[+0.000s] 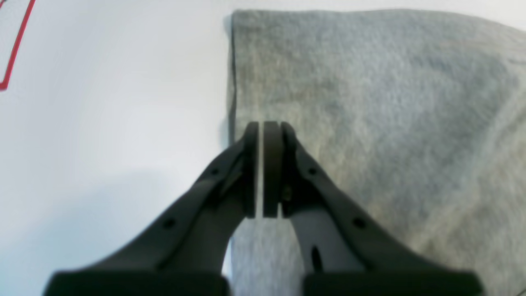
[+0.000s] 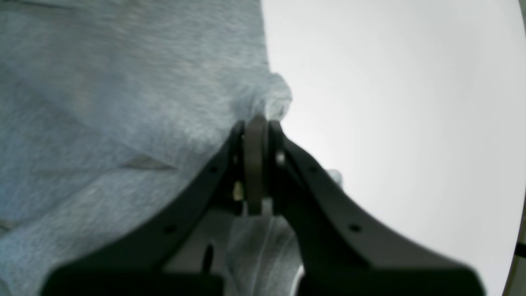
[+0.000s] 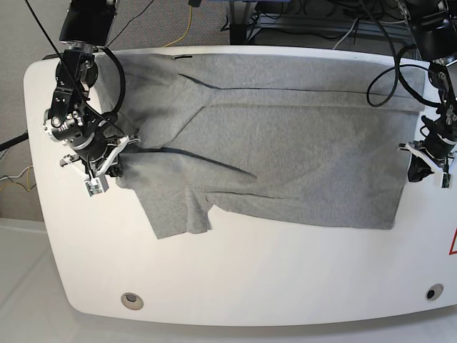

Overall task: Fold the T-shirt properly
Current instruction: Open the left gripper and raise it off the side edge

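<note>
The T-shirt (image 3: 285, 143) lies spread across the white table (image 3: 250, 279), heather-grey with its plain side up and no lettering showing. One sleeve (image 3: 175, 207) points toward the front edge. My left gripper (image 1: 261, 123) (image 3: 427, 163) is at the shirt's right edge, nearly shut above the cloth and holding nothing, and the cloth is smooth ahead of its tips. My right gripper (image 2: 255, 120) (image 3: 118, 151) is at the shirt's left end, shut on a bunched pucker of the T-shirt (image 2: 123, 102).
A red tape mark (image 1: 16, 45) (image 3: 452, 246) lies on the table to the right of the shirt. Two round holes (image 3: 131, 301) (image 3: 430, 291) sit near the front corners. Cables (image 3: 189, 18) and frame legs lie behind the table's back edge.
</note>
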Controlling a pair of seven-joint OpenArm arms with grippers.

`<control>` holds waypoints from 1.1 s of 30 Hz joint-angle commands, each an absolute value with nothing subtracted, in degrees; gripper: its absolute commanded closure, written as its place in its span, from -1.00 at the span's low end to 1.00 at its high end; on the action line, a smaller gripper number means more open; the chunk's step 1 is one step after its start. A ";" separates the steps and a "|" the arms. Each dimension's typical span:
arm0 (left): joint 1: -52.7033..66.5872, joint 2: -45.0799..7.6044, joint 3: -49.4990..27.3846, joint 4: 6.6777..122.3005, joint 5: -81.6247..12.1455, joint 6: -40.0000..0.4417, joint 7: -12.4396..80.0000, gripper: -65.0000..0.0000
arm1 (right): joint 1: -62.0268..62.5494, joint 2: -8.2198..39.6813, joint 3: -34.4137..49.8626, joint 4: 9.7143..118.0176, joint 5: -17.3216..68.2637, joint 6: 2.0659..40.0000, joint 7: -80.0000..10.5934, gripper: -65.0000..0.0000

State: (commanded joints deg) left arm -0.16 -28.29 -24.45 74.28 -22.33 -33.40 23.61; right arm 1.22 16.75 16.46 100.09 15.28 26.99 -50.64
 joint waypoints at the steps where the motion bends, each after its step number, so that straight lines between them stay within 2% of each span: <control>1: 0.29 -28.30 -24.88 74.54 -22.61 -33.46 23.78 1.00 | 1.05 16.77 16.61 100.32 15.34 27.03 -50.78 1.00; 3: 4.30 -28.44 -28.25 78.15 -23.96 -33.39 24.79 1.00 | 0.97 16.85 16.89 100.28 15.65 27.09 -50.58 1.00; 9: 6.13 -28.71 -30.24 79.22 -26.24 -33.59 26.52 1.00 | 0.41 16.94 17.47 100.77 16.09 27.54 -50.89 1.00; 13: 1.86 -29.24 -29.75 75.39 -26.48 -32.91 25.83 1.00 | 1.01 16.82 16.64 100.07 15.30 27.20 -50.18 1.00; 14: 0.47 -29.34 -29.34 73.21 -26.24 -32.81 24.97 0.95 | 1.13 16.81 16.50 99.96 15.23 27.18 -50.13 1.00; 17: -4.33 -29.58 -28.04 65.92 -25.67 -32.50 22.19 0.53 | 1.35 16.72 16.06 99.69 15.17 26.95 -49.98 1.00; 19: -7.40 -29.56 -26.98 61.12 -25.16 -32.34 20.63 0.36 | 1.47 16.67 15.99 99.56 15.08 26.97 -49.94 1.00; 23: -15.62 -28.51 -22.77 49.29 -22.93 -32.65 15.87 0.14 | 1.00 16.73 16.61 99.60 15.32 27.08 -49.69 1.00; 31: -24.87 -26.19 -16.56 40.53 -19.55 -32.92 12.94 0.09 | 1.04 16.78 16.60 99.50 15.44 27.20 -49.83 1.00; 33: -30.61 -24.94 -12.04 33.85 -19.70 -33.10 10.93 0.13 | 1.10 16.81 16.45 99.40 15.36 27.24 -49.96 1.00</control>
